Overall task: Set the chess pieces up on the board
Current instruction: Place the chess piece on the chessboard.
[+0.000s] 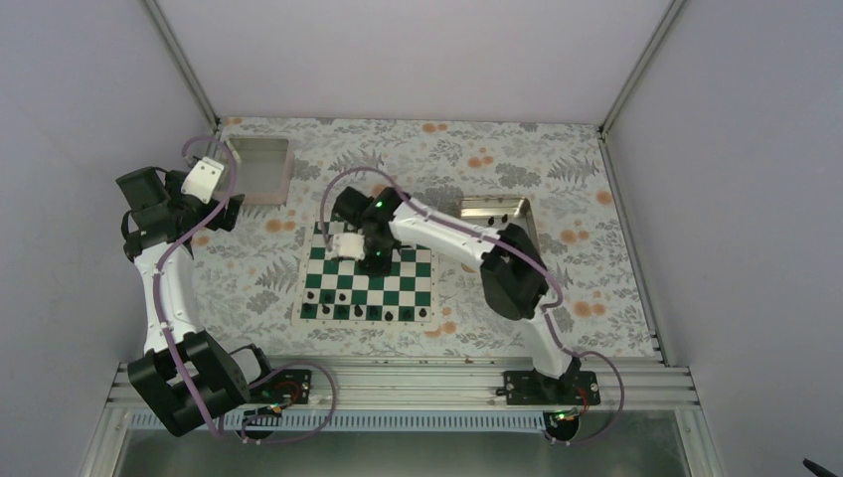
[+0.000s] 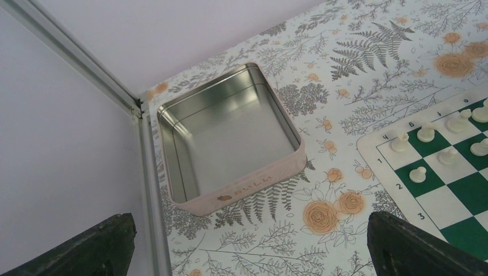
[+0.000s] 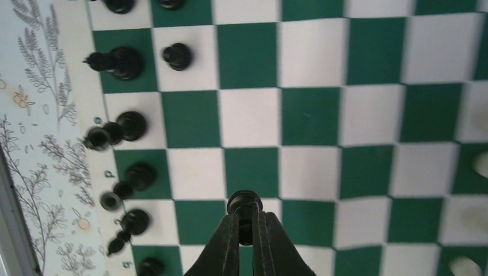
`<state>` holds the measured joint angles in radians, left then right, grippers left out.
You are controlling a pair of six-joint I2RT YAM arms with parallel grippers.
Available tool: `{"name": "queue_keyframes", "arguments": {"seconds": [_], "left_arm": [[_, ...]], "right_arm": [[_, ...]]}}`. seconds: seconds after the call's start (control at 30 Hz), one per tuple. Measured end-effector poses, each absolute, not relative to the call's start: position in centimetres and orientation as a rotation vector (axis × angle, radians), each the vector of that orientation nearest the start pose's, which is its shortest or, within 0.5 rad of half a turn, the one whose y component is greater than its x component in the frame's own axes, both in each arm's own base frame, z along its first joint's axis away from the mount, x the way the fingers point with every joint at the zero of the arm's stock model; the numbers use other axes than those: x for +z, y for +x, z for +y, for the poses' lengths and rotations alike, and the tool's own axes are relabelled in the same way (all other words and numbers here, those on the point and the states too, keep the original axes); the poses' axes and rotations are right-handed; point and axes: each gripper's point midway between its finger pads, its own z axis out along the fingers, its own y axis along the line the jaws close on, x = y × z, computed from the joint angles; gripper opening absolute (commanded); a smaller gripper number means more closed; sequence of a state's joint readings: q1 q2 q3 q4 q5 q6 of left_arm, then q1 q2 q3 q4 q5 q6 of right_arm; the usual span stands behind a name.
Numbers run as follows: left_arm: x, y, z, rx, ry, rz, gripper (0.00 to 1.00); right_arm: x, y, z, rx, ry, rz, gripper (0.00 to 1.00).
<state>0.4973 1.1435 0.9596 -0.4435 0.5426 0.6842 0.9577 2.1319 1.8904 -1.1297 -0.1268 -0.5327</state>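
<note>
1. green and white squares fill the right wrist view: the board (image 3: 311,115) lies flat on the flower-patterned bench (image 1: 447,149), in the middle between the two arms.
2. the right arm (image 1: 447,234) reaches in over the board from the right. the right jaws are pressed in on one black piece (image 3: 244,202), pinching it just under its round head, with a finger (image 3: 221,250) on either side.
3. the held piece hangs over the squares a little way in from the black side. whether its base touches the board i cannot tell.
4. the other black chess pieces (image 3: 124,62) stand upright in a line along the board's near edge, and a few pawns stand a square further in.
5. white pieces (image 2: 426,133) stand at the board's far left corner, seen from the left wrist.
6. the left arm (image 1: 164,288) is held off to the left. the left jaws are spread wide — their dark fingers (image 2: 86,247) sit in the two lower corners of that view, with only bench between them.
7. just ahead of them a pale square tin (image 2: 253,184) rests on the bench, near the board's corner but apart from it.
8. a metal tray (image 1: 517,206) lies right of the board, partly hidden by the right arm.
</note>
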Motion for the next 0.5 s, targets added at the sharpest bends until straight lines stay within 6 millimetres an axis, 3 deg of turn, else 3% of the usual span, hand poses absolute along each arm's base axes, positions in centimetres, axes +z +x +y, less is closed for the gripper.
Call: {"name": "queue_keyframes", "arguments": {"seconds": [0.17,0.5], "left_arm": [[23.8,34.2,8.5,0.110,0.487,2.042,1.00],[23.9,34.1,8.4,0.113,0.488,2.040,1.00]], "right_arm": [[7.4,22.4,41.0,0.266,-2.118,2.139,0.04],[7.6,22.0,43.0,0.287,-2.127,2.085,0.05]]}}
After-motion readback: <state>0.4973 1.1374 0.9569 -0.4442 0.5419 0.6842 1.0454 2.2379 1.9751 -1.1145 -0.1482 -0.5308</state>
